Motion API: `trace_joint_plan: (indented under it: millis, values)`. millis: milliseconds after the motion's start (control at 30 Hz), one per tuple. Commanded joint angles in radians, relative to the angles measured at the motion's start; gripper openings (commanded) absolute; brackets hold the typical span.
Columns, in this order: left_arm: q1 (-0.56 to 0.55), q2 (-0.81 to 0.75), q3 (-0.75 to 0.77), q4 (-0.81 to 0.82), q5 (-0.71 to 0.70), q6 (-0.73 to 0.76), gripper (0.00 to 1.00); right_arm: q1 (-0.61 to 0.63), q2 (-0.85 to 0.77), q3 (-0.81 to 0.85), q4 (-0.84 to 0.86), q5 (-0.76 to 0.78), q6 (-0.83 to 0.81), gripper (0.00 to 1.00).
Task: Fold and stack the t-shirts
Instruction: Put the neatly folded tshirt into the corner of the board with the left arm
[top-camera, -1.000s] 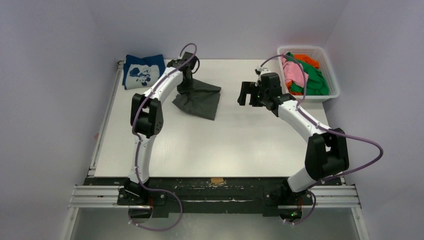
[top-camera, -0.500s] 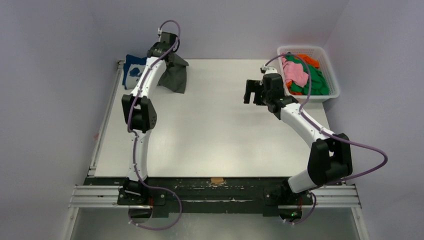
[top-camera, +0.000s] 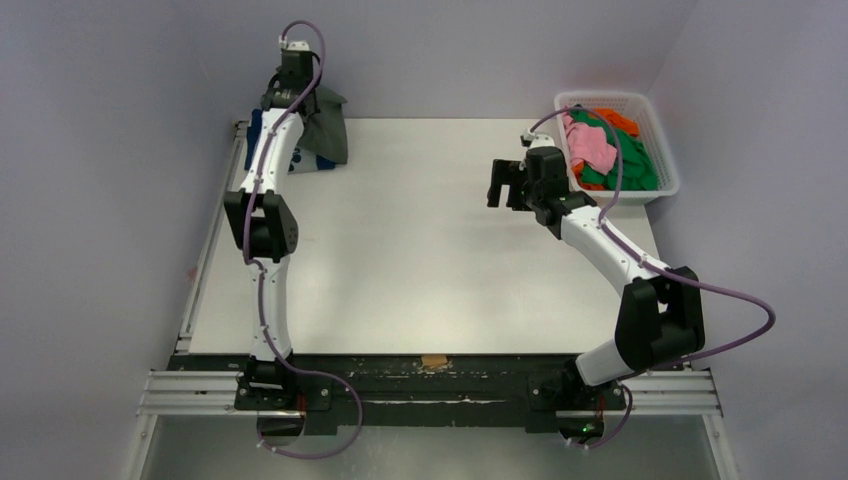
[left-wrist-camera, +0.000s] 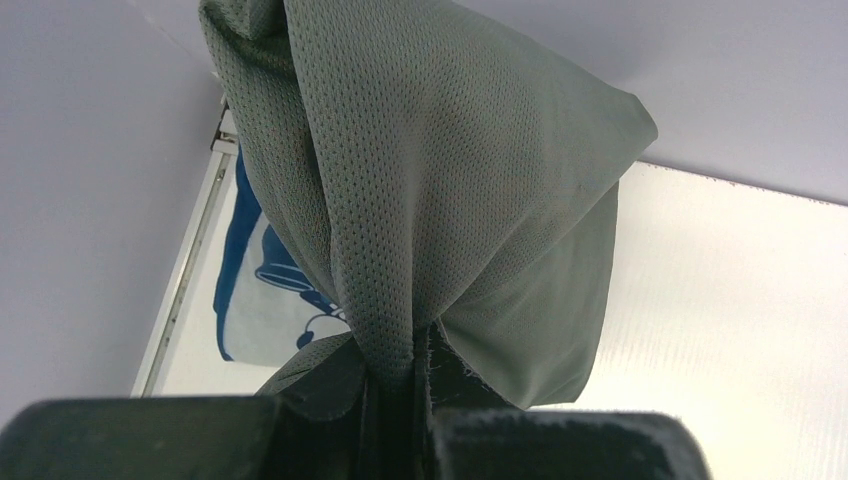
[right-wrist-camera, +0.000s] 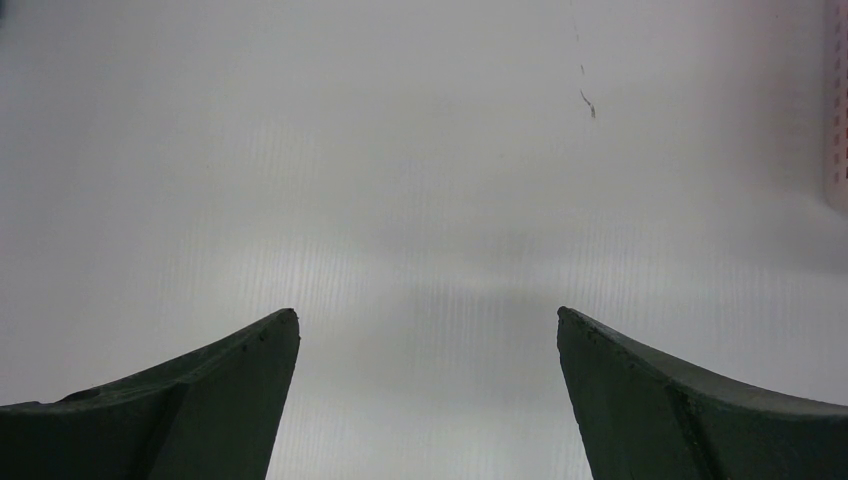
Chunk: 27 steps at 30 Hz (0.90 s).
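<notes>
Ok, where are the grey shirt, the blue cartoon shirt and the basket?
grey t-shirt (left-wrist-camera: 440, 180): left wrist view, middle of the hanging cloth.
navy t-shirt (left-wrist-camera: 275, 310): left wrist view, its white print.
basket (top-camera: 666, 160): top view, right wall.

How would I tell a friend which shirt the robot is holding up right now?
Look to the far left corner of the white table, where the left gripper is shut. Hanging from it is the dark grey t-shirt, plain mesh cloth, unlike the navy t-shirt with white print lying below it.
</notes>
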Motion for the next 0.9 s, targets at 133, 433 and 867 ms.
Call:
trace_joint_plan:
  millis: [133,433,867]
  values:
    - [0.050,-0.005,0.043,0.078,0.116,0.068,0.00,0.002,-0.016,0.004,0.014,0.013,-0.005,0.99]
    - [0.137,0.079,0.067,0.104,0.073,0.153,0.00,0.002,0.007,0.034,-0.028,0.019,-0.005,0.99]
    - [0.201,0.083,0.054,0.152,0.060,0.142,0.74,0.002,0.030,0.064,-0.060,-0.015,0.005,0.99]
